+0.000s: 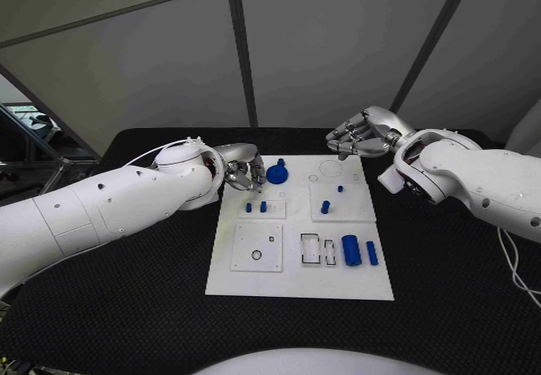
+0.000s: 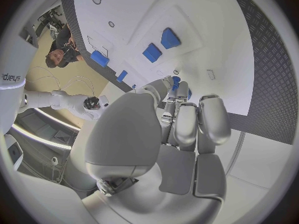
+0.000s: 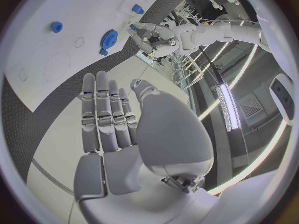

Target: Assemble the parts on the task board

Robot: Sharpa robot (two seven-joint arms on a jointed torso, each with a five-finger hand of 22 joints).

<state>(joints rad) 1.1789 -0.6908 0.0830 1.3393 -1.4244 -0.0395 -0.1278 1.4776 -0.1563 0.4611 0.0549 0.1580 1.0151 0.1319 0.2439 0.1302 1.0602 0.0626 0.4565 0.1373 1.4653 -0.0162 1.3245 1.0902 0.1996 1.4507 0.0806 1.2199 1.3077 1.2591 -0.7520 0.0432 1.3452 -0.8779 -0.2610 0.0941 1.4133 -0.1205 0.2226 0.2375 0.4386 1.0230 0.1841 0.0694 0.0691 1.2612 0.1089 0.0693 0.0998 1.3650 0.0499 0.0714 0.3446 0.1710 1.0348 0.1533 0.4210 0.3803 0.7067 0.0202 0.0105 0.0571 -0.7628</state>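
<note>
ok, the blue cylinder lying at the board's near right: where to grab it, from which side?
Grip the cylinder across its round middle, coming straight down from above. It lies flat on the board with its long axis running toward the robot, so fingers close on its left and right flanks. A thinner bar lies close on its right, leaving little finger room there.

right hand: the silver many-fingered right hand is flat out, fingers straight and side by side, nothing in it
under it: the white task board plate, with the black textured table along its edge
on the plate: a blue toothed gear part, a small round blue part apart from it, and a small blue peg
other hand: the silver left hand sits just past the gear, near the plate's edge
</note>
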